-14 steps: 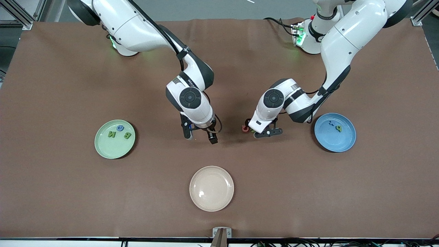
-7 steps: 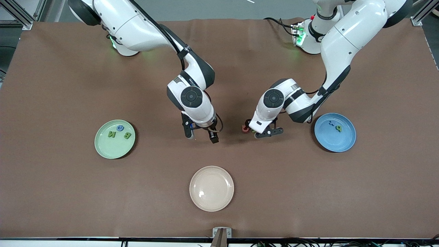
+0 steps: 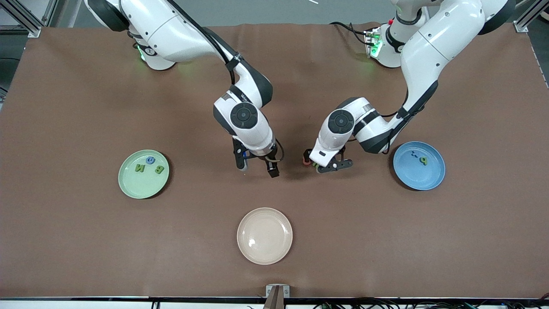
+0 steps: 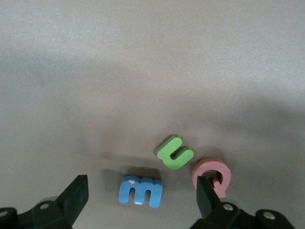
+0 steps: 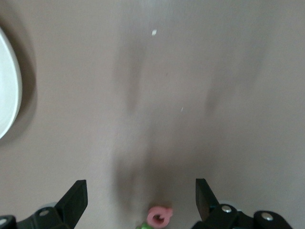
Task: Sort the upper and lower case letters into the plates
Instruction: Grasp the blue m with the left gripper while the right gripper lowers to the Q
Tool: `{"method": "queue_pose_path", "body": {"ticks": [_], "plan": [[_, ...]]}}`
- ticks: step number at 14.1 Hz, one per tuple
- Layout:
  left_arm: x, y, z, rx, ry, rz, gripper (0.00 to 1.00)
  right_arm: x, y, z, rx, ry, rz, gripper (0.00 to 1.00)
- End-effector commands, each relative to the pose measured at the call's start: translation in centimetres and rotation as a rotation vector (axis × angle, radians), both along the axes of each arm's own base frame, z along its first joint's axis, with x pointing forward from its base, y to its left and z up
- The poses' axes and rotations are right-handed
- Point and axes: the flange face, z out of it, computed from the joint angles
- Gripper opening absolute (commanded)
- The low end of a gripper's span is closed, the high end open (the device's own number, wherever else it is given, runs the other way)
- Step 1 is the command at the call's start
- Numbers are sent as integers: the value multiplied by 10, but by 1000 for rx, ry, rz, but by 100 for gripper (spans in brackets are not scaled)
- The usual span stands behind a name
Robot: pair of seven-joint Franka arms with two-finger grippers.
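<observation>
Letters m [image 4: 141,190], u [image 4: 175,152], Q [image 4: 213,175] between open left fingers [image 4: 76,195].

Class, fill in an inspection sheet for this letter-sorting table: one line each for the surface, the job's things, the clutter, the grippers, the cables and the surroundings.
Surface: brown table cover, slightly wrinkled.
Job's things: green plate holds three letters; blue plate holds a green letter and small blue pieces. Blue letter, green letter and red letter lie loose on the table under the left gripper.
Clutter: beige plate, nothing in it.
Grippers: left gripper open over the loose letters; right gripper open over bare table beside them.
Cables: black cable by the left arm's base.
Surroundings: metal frame post at a table corner.
</observation>
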Motion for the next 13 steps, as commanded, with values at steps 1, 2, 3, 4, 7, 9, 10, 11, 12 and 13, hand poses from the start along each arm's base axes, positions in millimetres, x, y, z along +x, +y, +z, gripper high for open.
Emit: {"method": "queue_pose_path", "body": {"ticks": [1, 2, 3, 4, 7, 9, 10, 11, 12, 13], "plan": [[-12, 1, -2, 24, 8, 12, 100, 0, 23, -13, 44, -15, -47, 100], [-13, 2, -4, 27, 12, 11, 100, 0, 27, -18, 46, -12, -50, 100], [-16, 4, -7, 30, 18, 9, 100, 0, 28, -20, 48, -8, -60, 100], [-18, 5, -9, 32, 24, 6, 100, 1, 29, -21, 51, -4, -76, 100], [-18, 6, -11, 32, 27, 8, 99, -5, 35, -25, 52, 7, -77, 100], [-17, 7, -12, 32, 28, 8, 86, -6, 36, -26, 51, 11, -78, 100], [-17, 7, -12, 32, 29, 9, 78, -5, 35, -26, 51, 11, -81, 100], [-16, 7, -12, 32, 27, 10, 71, -5, 35, -26, 51, 11, -81, 100], [-16, 7, -12, 32, 27, 10, 66, -5, 35, -26, 52, 10, -81, 100], [-15, 8, -12, 32, 25, 8, 61, -5, 35, -26, 52, 10, -81, 100]]}}
